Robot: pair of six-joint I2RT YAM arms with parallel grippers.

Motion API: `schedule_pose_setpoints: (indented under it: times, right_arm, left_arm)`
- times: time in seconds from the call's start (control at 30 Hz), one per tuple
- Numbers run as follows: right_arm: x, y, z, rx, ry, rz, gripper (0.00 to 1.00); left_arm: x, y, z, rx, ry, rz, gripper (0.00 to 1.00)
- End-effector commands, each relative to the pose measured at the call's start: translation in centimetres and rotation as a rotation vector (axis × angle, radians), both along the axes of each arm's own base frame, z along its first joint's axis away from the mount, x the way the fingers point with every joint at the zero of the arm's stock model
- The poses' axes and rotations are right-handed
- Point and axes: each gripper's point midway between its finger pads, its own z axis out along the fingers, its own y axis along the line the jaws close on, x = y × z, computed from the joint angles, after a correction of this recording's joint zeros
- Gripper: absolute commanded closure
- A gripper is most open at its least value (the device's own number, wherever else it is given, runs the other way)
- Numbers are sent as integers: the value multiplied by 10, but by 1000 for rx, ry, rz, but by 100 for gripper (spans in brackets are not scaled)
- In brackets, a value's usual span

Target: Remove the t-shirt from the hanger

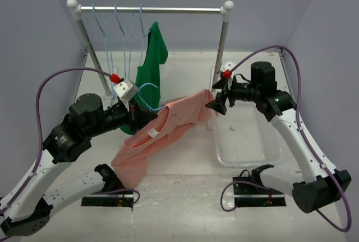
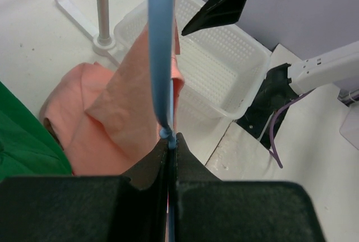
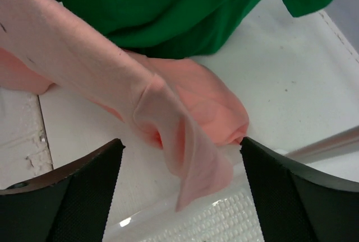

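Left tool (image 2: 170,140) pinching the hanger (image 2: 160,57) wire, t-shirt (image 1: 168,127) draped off it (green shirt (image 1: 154,63) behind), right tool (image 1: 216,105) spread wide at the t-shirt's far end.

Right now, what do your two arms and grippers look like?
The left arm and right arm have white links with bulky black joint housings. A purple cable loops along each, ending at a red connector near the wrist. The left gripper and right gripper are black and wedge-shaped; the right's pads look finely textured.
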Motion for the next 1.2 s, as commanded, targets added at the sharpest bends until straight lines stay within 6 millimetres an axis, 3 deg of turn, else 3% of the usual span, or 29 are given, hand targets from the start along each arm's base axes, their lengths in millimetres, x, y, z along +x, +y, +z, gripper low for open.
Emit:
schedule_pose_setpoints:
  times: [0.0,0.07,0.17,0.27,0.33,0.37,0.4,0.43,0.5,0.6,0.8,0.83,0.9,1.0,1.03,1.1,1.13,1.17]
  right_arm:
    - [-8,15,15,27,-71,163,17]
    - [-5,19,17,39,-70,184,30]
    - [-3,21,19,42,-76,201,56]
    - [5,21,16,41,-68,168,100]
    - [24,11,5,7,-69,28,100]
    - [39,8,14,45,-97,-64,100]
    - [65,-16,20,23,-156,-279,100]
    - [77,-29,12,52,-131,-411,100]
    - [102,-66,28,86,-185,-622,100]
    - [114,-94,33,137,-145,-741,100]
    - [136,-125,32,211,-51,-910,100]
    - [141,-132,20,197,-3,-963,100]
    - [148,-146,17,206,31,-1033,100]
    - [146,-145,8,220,79,-1015,100]
    - [142,-143,16,234,50,-991,100]
    - [127,-119,14,230,48,-827,100]
    - [116,-112,28,251,9,-774,100]
    - [102,-92,26,225,-19,-652,100]
  left_arm:
    - [-8,-4,1,-5,-12,-59,100]
    - [-10,-4,2,-7,-20,-66,100]
    - [-9,-4,1,-4,-23,-64,100]
    - [-8,-3,6,-12,-45,-62,100]
    - [-7,-2,10,-17,-58,-54,100]
    - [-6,-1,11,-17,-62,-45,100]
    - [-5,1,12,-20,-70,-31,100]
    - [-5,2,14,-23,-75,-25,100]
    - [-6,8,16,-29,-87,-4,100]
    - [-8,13,20,-42,-104,10,100]
    - [-11,17,20,-40,-146,2,100]
    - [-12,18,19,-40,-149,5,100]
    - [-13,19,18,-38,-156,-2,100]
    - [-13,24,17,-40,-165,24,100]
    - [-13,25,18,-48,-172,26,100]
    - [-13,24,23,-75,-173,31,100]
    - [-10,22,28,-101,-187,38,100]
    - [-4,20,35,-145,-202,64,100]
